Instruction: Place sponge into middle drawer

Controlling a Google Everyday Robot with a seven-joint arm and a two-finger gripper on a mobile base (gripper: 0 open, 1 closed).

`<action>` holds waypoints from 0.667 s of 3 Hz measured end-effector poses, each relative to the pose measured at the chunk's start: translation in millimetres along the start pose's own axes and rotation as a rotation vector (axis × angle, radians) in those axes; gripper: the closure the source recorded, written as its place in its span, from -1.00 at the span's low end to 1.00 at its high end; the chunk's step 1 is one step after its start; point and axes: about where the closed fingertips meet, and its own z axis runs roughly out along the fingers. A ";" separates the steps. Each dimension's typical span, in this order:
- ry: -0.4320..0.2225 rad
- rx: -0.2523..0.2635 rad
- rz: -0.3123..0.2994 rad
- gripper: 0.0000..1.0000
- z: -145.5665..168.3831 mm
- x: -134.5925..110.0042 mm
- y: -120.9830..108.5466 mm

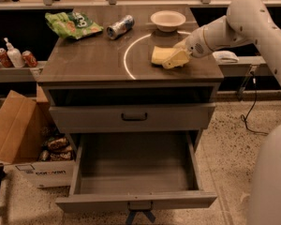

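The pale-yellow sponge (159,54) lies on the cabinet top, right of centre. My gripper (176,58) comes in from the right on the white arm and sits at the sponge's right end, low over the top, its pale fingers against the sponge. The middle drawer (136,172) is pulled out wide below, its deep box and flat grey floor bare, with a small handle tab at its front edge.
A white bowl (167,20), a tipped can (120,26) and a green crinkled bag (72,24) stand at the back of the top. The upper drawer front (133,117) with a dark handle is closed. A cardboard box (16,135) stands at the left.
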 end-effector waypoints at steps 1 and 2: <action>-0.037 -0.021 -0.026 0.25 -1.7 -15.9 7.4; -0.052 -0.069 -0.077 0.72 -14.0 -38.8 36.2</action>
